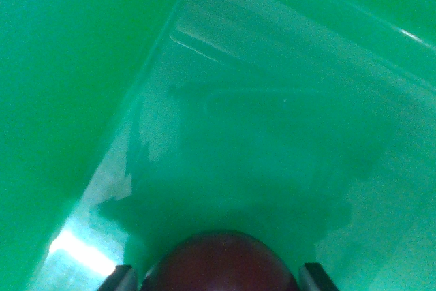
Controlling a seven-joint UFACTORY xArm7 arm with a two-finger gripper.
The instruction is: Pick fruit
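Observation:
A dark red round fruit [216, 264] fills the bottom middle of the wrist view. My gripper [218, 279] has one dark fingertip [119, 279] to the fruit's left and the other at its right, both pressed close against it, so it looks shut on the fruit. Below and behind the fruit lies the pale, glossy floor of a clear plastic container [272, 120], tinted green by the surface under it. The fruit's shadow spreads over that floor. The lower half of the fruit is cut off by the frame.
The container's clear wall [146, 80] runs diagonally from the top middle down to the bottom left. A second rim [409, 35] crosses the top right. A plain green surface [61, 66] lies outside the wall on the left.

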